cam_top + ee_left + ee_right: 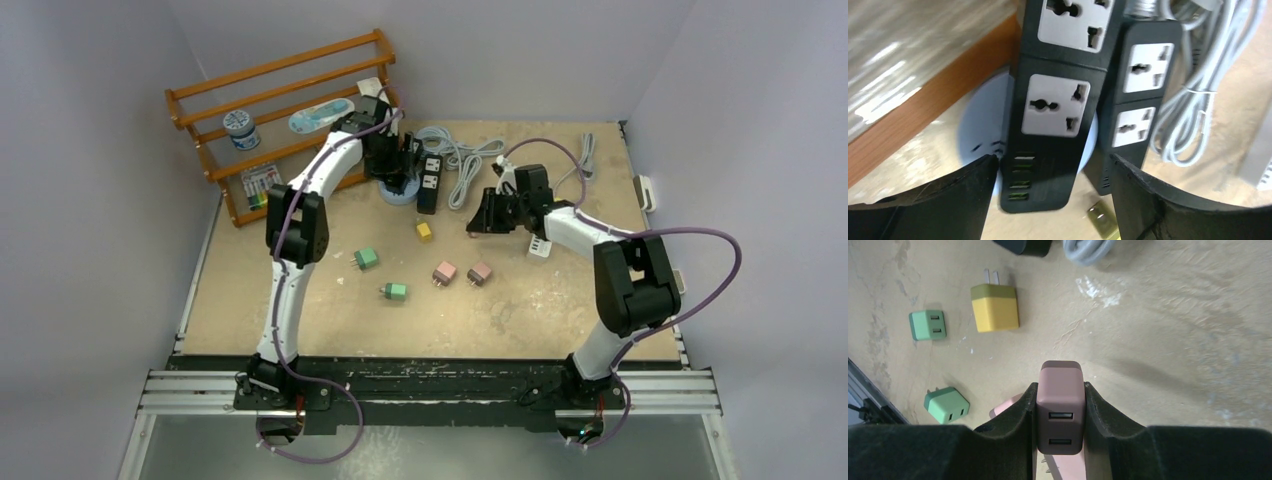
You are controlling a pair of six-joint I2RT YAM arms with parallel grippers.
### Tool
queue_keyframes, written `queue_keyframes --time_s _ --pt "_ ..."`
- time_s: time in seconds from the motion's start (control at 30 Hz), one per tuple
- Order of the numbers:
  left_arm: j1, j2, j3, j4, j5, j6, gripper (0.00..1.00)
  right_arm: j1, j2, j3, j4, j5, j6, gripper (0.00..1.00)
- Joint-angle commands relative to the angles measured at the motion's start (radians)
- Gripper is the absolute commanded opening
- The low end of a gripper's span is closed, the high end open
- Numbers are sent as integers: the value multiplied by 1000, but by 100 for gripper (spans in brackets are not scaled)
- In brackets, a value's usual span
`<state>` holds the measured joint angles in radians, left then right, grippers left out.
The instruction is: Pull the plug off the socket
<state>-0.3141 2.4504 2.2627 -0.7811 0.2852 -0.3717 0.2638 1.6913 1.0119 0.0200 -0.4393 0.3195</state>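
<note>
A black power strip [1053, 100] with white sockets lies over a pale blue disc [980, 125]. A second black strip [1138, 95] lies beside it on the right, and it also shows in the top view [429, 180]. The sockets in view are empty. My left gripper [1053, 165] is open, its fingers either side of the first strip's USB end; in the top view it [405, 165] is at the back. My right gripper [1059, 390] is shut on a mauve-pink plug [1060, 405], held above the table; in the top view it [483, 218] is right of the strips.
Loose plugs lie on the table: yellow [424, 231], two green [366, 258] [394, 291], two pink [444, 272] [480, 272]. A coiled grey cable [465, 160] lies by the strips. A wooden rack [280, 110] stands at the back left.
</note>
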Motion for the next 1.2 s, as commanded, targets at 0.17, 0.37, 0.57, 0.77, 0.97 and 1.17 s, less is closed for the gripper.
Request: queue_keyframes --time_s 0.17,0.37,0.57,0.77,0.97,1.17 --pt "37 -367 -321 83 -186 -128 82 52 22 35 -53 12 8 32" --pt "37 -564 -501 137 -233 -198 84 60 36 24 -73 20 0 49" --pt "37 -632 -708 279 -172 -253 85 80 9 -5 -96 44 -13 60" --pt "35 -681 -628 416 -275 -335 86 70 -163 70 -84 327 38 87" --pt "33 -762 -489 413 -459 -555 88 -97 -95 318 -362 416 49 90" --pt "37 -855 -460 354 -449 -598 88 -227 -91 308 -446 604 76 91"
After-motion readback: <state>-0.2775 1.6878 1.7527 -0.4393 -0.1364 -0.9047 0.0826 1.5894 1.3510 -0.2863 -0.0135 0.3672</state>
